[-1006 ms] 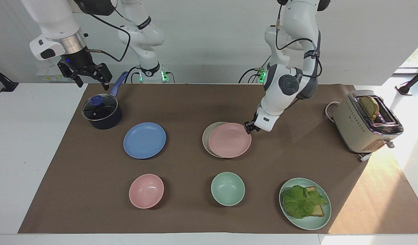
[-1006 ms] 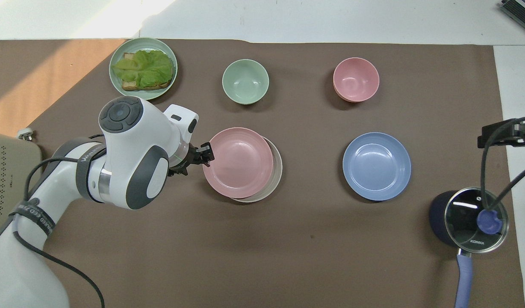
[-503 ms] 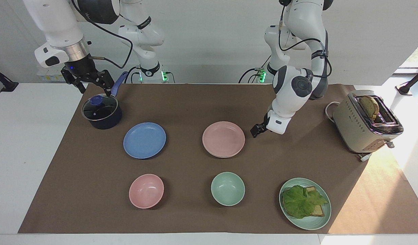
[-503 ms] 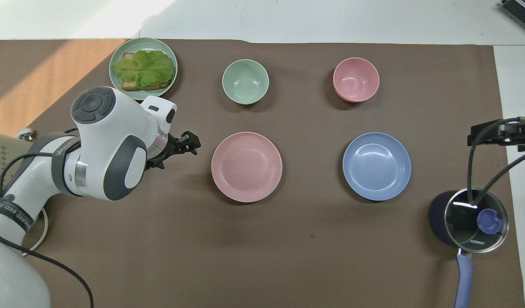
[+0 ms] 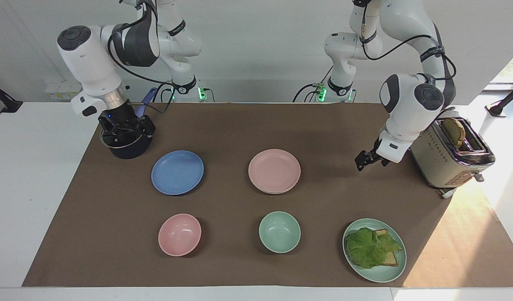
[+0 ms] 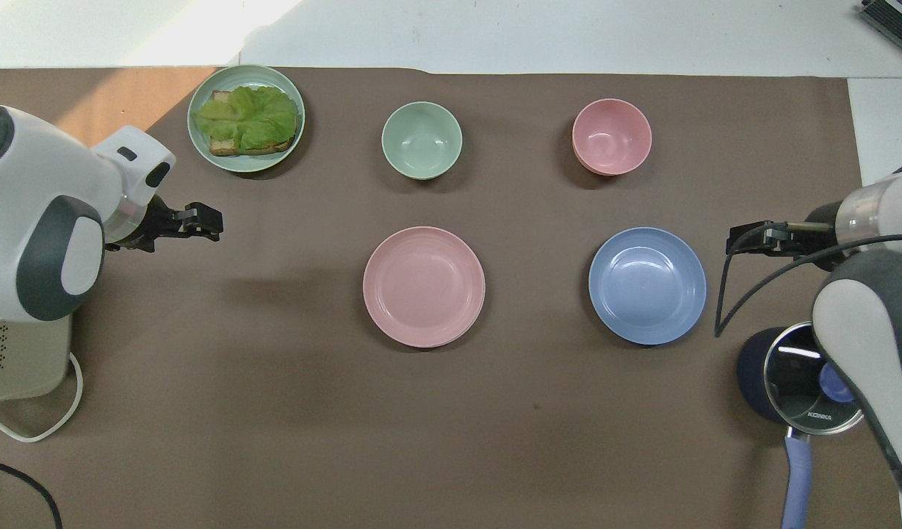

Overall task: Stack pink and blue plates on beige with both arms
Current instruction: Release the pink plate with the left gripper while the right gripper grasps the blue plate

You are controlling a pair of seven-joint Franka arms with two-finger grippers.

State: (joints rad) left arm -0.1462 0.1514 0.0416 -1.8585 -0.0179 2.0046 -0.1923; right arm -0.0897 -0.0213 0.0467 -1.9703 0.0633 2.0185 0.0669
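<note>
Brown-covered counter (image 5: pixel 239 125), round pale pink matte plate (image 5: pixel 274 170) well apart from the released, empty left claw (image 5: pixel 364 159).

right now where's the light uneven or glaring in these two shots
Facing view: a warm sun patch lies on the brown mat below the toaster, whose chrome top glints. Overhead view: the same patch lights the mat corner beside the lettuce plate, and the pot lid shows a small white reflection.
</note>
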